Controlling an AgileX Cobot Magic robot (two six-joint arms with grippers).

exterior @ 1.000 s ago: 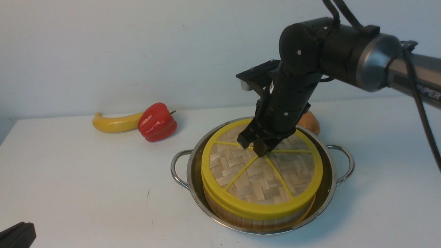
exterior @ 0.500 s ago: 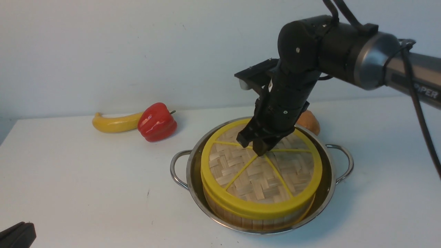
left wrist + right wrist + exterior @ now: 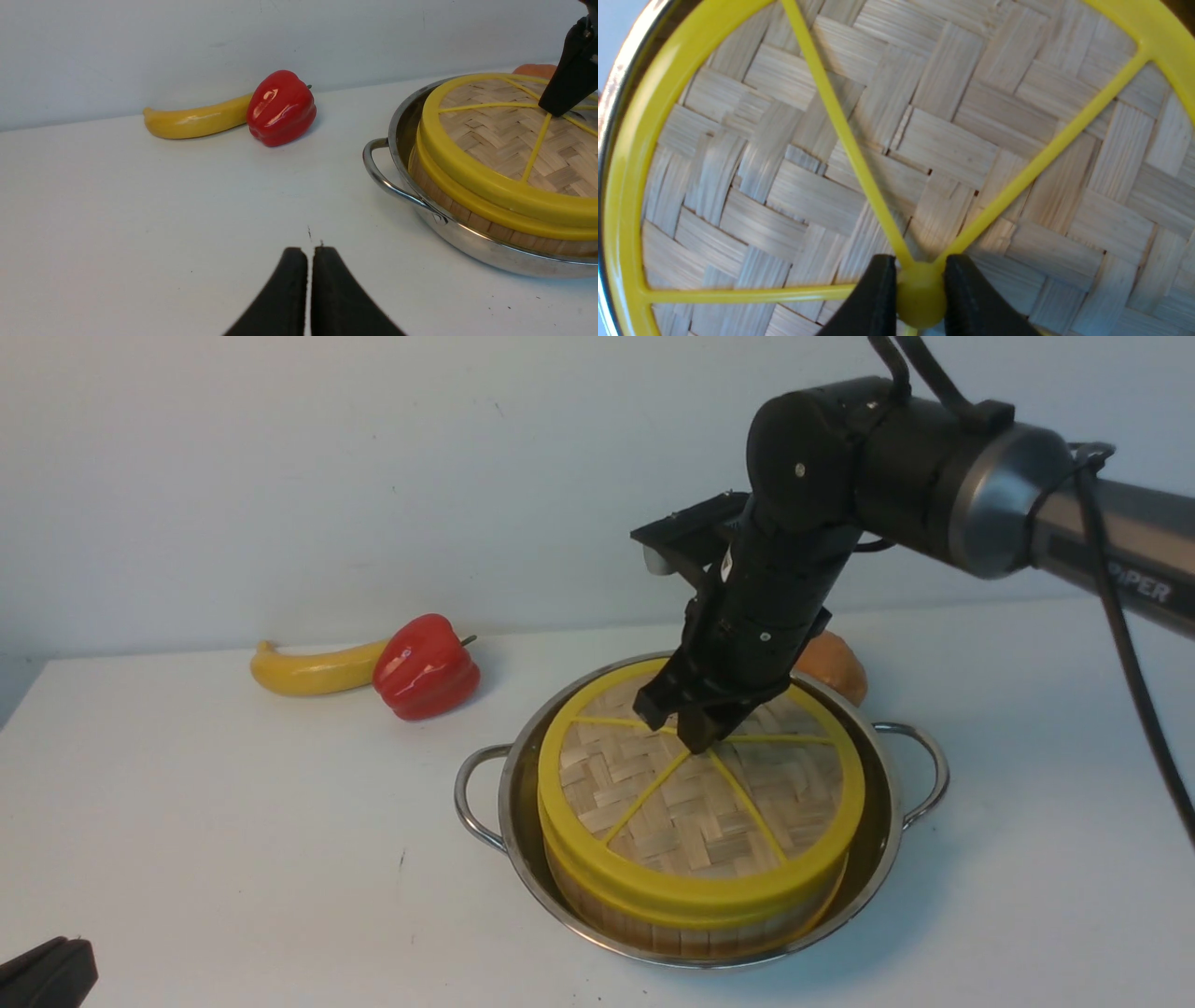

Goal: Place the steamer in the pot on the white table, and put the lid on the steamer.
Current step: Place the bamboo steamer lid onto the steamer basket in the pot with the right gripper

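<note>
Large plain white table point(image 3: 187, 803) carried everything. Right of centre on it stood the wide shallow stainless-steel pot point(image 3: 521, 812) with two loop handles. Inside the pot sat the round bamboo steamer point(image 3: 653, 938) with upright slatted wall and yellow rim, its contents hidden. On top of the steamer lay the flat round woven-bamboo lid point(image 3: 691, 821) with yellow rim and spokes, rim over rim, apparently level from the front and left wrist views. The black right gripper point(image 3: 695, 728) came down from the far right onto the middle of the lid. In the right wrist view its two fingers were closed on either side of the small yellow centre knob point(image 3: 920, 298), pinching it. The black left gripper point(image 3: 309, 289) was at the near left, well above bare table, fingers pressed together, holding nothing, well apart from the pot. At far left lay a yellow banana point(image 3: 313, 670) touching a glossy red bell pepper point(image 3: 425, 667). Judgement: steamer in pot was done and the lid was down, so only the release remained. The next move called for parting the fingers off the knob, then lifting straight up, so as not to drag the lid off-centre.
</note>
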